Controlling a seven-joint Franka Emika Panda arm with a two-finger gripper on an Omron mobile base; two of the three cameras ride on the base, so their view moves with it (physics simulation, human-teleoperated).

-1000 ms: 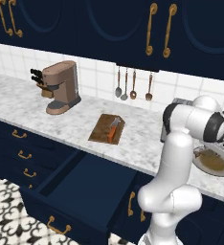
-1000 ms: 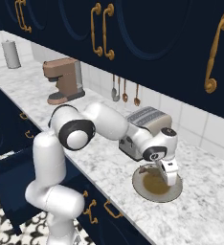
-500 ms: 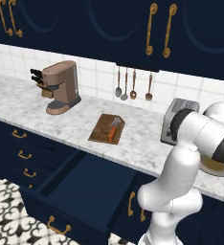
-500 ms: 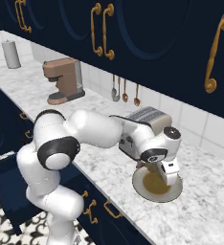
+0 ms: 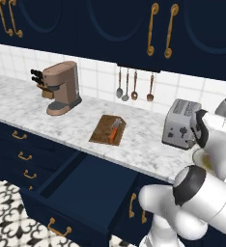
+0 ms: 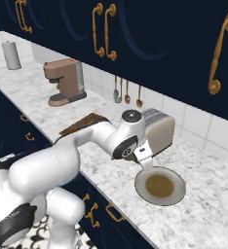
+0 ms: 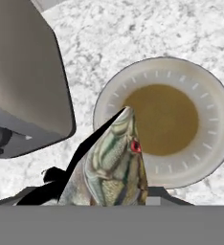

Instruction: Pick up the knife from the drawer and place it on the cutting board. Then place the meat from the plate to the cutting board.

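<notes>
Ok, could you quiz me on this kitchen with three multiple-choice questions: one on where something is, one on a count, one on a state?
1. Where is the knife?
A on the toaster
B on the cutting board
C on the floor

2. How many hanging utensils are on the wall?
A two
B four
C five

3. The wide drawer is:
A shut
B pulled open
C taken out

Answers: B, its orange handle lies on the brown board; B, four hang side by side under the cabinets; B, its inside shows below the counter.
</notes>
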